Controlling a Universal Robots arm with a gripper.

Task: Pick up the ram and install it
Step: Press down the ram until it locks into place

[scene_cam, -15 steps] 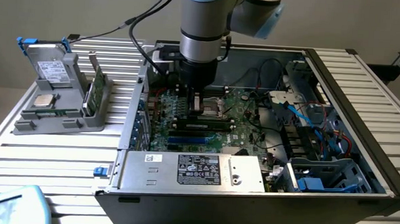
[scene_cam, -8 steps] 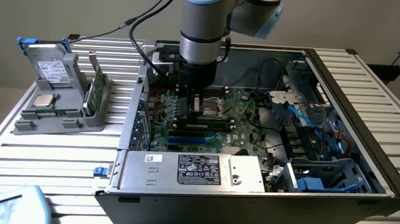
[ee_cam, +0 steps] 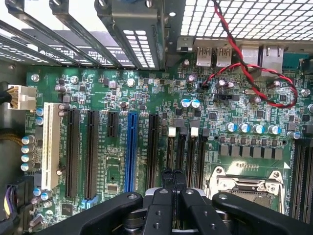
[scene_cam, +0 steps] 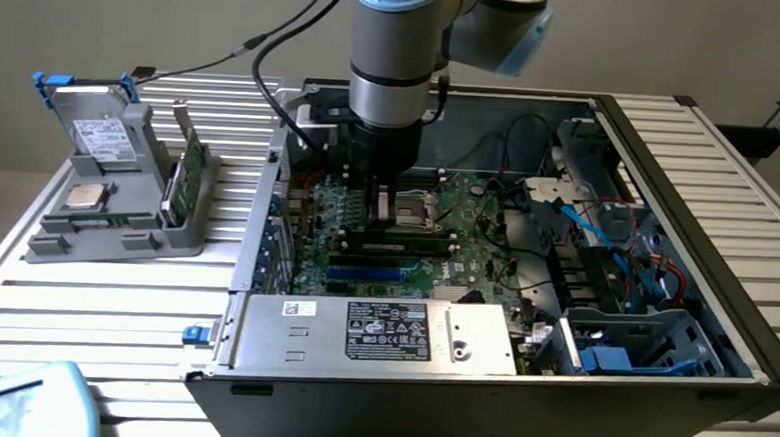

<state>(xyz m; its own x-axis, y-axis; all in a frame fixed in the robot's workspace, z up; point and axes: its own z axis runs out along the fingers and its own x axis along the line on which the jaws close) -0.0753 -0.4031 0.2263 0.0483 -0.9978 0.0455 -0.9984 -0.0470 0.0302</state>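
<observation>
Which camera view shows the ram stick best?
The exterior view: the ram stick lies as a long dark strip across the motherboard, just below the gripper. In the wrist view I cannot make it out; the shut gripper hangs over the memory slots there.

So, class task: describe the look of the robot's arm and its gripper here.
The arm is a silver-grey cylinder with a light-blue band at its joint, and black cables run beside it. It ends in a black wrist block. The gripper is matt black, built of angular jointed links fastened with round silver screws.
</observation>
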